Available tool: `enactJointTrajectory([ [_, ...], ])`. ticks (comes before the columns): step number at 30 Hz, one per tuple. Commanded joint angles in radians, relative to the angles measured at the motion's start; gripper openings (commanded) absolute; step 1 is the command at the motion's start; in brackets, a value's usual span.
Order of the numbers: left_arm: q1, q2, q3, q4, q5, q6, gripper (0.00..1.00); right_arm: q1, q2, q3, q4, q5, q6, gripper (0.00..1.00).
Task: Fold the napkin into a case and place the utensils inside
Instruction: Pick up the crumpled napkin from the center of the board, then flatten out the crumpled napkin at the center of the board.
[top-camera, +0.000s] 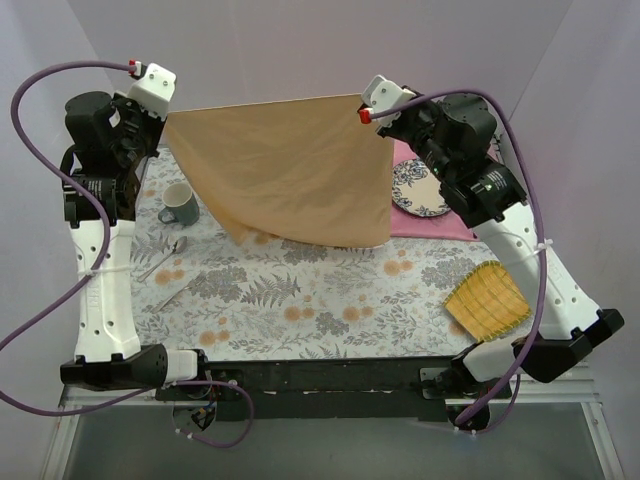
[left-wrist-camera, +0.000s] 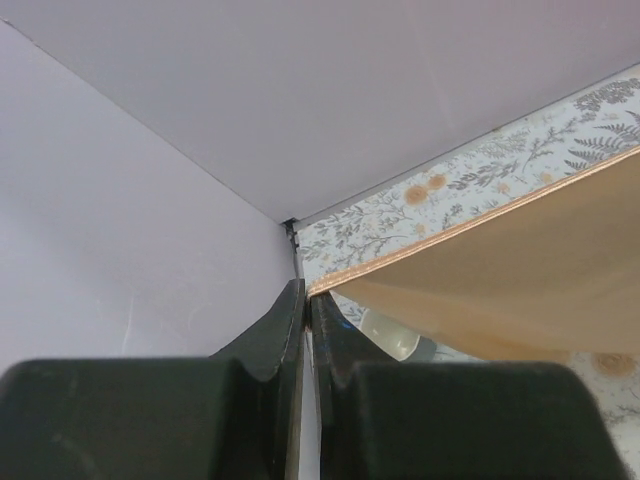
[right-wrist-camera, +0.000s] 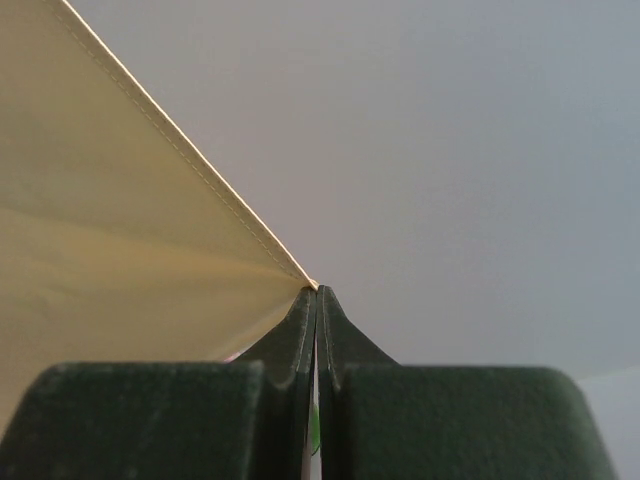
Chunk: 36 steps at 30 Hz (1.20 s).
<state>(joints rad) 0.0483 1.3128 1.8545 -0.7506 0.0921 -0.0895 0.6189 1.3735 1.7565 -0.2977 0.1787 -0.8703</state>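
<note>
Holding the napkin (top-camera: 290, 165) spread in the air above the worktop (top-camera: 300, 300), left hand (top-camera: 163, 113) and right hand (top-camera: 370, 112) each clenched on a top corner; best bet, top edge taut and level; lower both evenly so it lands flat.

Nothing legible in any view — no words, labels, brands or numbers; the table (top-camera: 300, 300) carries only a leaf-and-flower print.

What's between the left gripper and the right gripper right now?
The napkin, stretched in the air: left gripper and right gripper are each shut on a top corner. The top external view shows the span.
</note>
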Motion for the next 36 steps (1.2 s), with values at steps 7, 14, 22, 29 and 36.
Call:
enactJointTrajectory([
  [7,0.001,0.118,0.067,0.255,-0.123,-0.085,0.00,-0.025,0.179,0.197,0.282,0.039,-0.029,0.01],
  [14,0.001,0.189,0.256,0.227,-0.115,-0.104,0.00,-0.030,0.253,0.325,0.292,0.027,-0.048,0.01],
  [22,0.001,-0.036,0.030,0.206,-0.037,-0.038,0.00,-0.030,0.075,0.158,0.212,-0.059,-0.032,0.01],
  [29,-0.001,-0.372,-0.291,0.112,0.028,0.132,0.00,-0.016,-0.204,-0.101,0.007,-0.186,-0.041,0.01],
  [36,0.001,-0.394,-0.088,0.037,0.073,0.053,0.00,-0.008,-0.232,0.098,-0.210,-0.309,0.022,0.01],
])
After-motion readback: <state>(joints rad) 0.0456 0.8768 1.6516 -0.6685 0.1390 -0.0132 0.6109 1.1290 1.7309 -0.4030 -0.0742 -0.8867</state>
